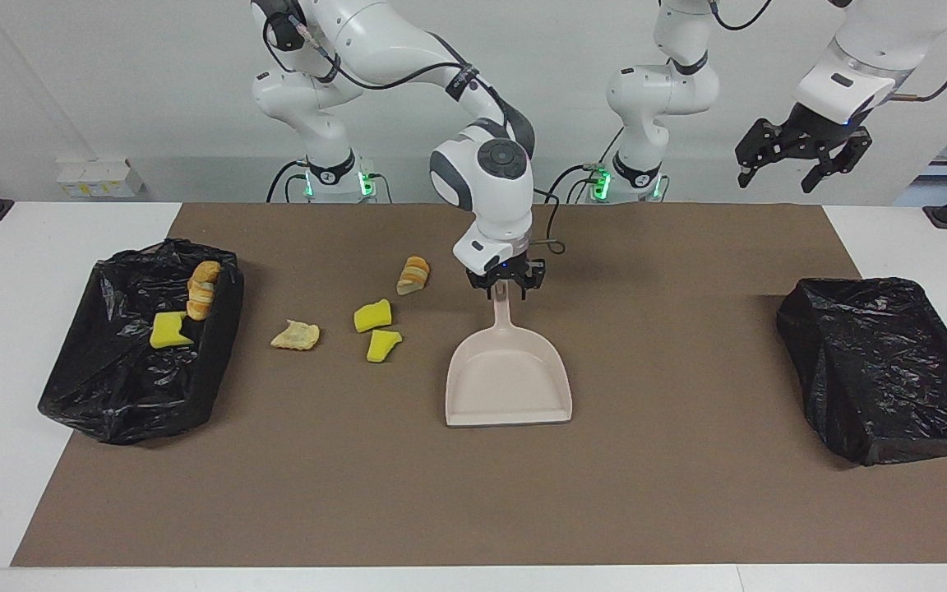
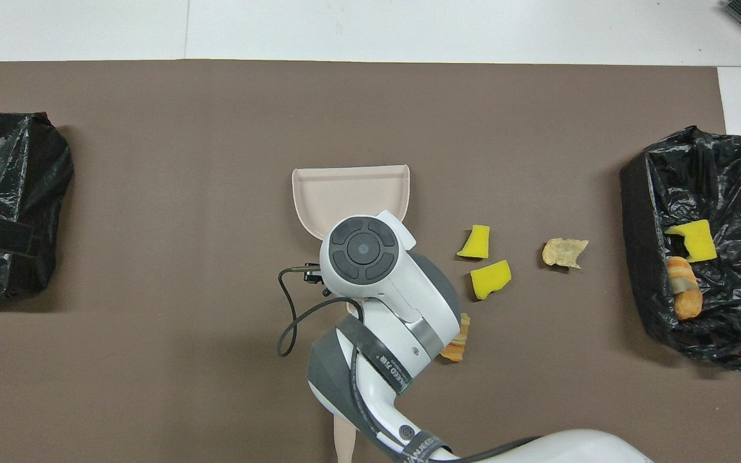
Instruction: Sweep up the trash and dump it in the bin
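Now, right claw (image 1: 507,287): my fingers spread, straddling the dustpan (image 1: 508,381) handle tip.
Left claw (image 1: 801,158): open, waiting raised at my end.
Trash (image 1: 375,316): scraps on mat beside dustpan; some in bin (image 1: 112,386).

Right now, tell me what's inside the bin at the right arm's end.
The bin holds a yellow sponge chunk and a bread piece leaning on its wall. Folds of the black liner may hide more.
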### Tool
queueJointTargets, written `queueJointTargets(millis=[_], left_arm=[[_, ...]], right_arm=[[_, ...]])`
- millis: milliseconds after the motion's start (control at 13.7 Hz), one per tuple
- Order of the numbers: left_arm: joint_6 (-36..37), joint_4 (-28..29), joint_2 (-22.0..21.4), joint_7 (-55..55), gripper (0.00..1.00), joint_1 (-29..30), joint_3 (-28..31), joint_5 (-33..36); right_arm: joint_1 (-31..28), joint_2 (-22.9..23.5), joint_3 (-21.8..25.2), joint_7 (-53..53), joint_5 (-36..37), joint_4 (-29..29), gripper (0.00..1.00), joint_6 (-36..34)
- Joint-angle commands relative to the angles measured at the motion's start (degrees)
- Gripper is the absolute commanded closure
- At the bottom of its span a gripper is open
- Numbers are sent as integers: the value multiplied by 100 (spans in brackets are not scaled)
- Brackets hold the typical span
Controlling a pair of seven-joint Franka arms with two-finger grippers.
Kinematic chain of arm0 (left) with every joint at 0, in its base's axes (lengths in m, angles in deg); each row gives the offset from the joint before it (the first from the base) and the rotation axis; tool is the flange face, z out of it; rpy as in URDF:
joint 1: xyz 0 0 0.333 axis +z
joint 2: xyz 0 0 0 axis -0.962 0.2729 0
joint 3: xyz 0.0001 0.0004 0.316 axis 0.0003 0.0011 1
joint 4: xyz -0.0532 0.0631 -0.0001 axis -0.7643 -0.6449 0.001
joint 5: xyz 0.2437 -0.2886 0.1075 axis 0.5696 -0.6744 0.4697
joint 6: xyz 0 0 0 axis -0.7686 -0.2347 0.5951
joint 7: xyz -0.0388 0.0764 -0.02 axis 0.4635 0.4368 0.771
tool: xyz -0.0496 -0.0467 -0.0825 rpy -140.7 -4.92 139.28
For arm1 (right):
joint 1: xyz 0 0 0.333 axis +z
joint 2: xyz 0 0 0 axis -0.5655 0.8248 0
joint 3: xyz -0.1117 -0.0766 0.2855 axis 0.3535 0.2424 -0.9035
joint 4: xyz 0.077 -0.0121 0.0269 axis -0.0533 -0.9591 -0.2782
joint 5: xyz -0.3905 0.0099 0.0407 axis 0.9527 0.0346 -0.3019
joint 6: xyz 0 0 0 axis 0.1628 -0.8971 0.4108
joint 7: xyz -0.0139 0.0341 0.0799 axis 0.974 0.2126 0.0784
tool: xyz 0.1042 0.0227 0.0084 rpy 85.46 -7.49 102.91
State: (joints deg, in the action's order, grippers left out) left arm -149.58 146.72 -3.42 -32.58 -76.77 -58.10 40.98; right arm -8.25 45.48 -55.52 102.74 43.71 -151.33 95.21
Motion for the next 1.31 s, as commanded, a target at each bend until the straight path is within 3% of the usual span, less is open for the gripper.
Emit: queueJointTargets(millis=[0,364,510,801,1019,1238], left_arm=[[29,117,-148,-8,0,-11,-62,81],[-137,318,-200,36,0,-47,-210,-16],[-689,730,-183,333,0,-222,-491,-16],[-2288,1601,123,1476,0,-1179,-501,-16],[-3027,1997,466,2519,0,-1952,-501,-33],[-3433,2076,1063,3531,0,-2654,-501,-33]], right_arm=[[88,-882,-6,200,-113,-664,0,-276],[860,-1806,-6,1060,-122,-1737,0,-285],[1142,-2157,-6,1271,-140,-2177,0,-250],[1555,-2720,-6,1508,-526,-2942,0,13],[1880,-3125,-6,1756,-788,-3531,0,443],[2231,-3126,-6,1930,-904,-3839,0,917]])
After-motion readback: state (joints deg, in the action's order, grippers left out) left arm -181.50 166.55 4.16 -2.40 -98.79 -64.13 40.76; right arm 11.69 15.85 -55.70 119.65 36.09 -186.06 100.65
